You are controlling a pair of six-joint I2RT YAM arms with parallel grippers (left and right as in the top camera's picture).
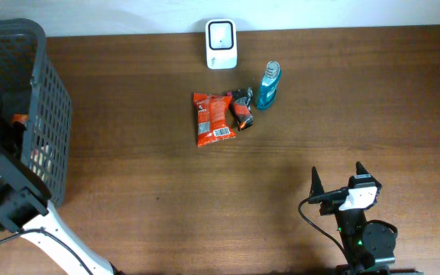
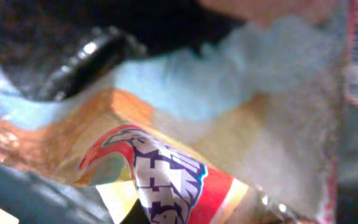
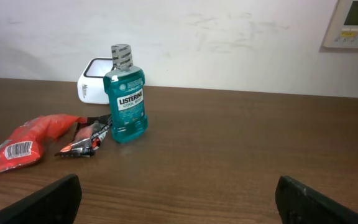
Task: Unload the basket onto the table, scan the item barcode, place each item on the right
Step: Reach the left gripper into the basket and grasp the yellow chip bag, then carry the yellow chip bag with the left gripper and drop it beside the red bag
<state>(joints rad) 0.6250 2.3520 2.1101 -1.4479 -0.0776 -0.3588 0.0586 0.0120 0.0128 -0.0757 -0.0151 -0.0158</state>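
My left arm (image 1: 6, 195) reaches into the dark mesh basket (image 1: 52, 114) at the table's left edge. The left wrist view is filled by a crumpled orange snack packet with red, white and purple print (image 2: 166, 180), pressed close to the camera. The left fingers do not show clearly. A white barcode scanner (image 1: 221, 43) stands at the back. In front of it lie a red packet (image 1: 212, 118) with its barcode up, a small dark packet (image 1: 241, 107) and a teal mouthwash bottle (image 1: 268, 85). My right gripper (image 1: 339, 183) rests open near the front edge, nothing between its fingers.
Inside the basket, the orange packet also has pale blue and dark areas in its print. In the right wrist view the mouthwash bottle (image 3: 127, 93) stands upright, with the scanner (image 3: 92, 81) behind it against the wall.
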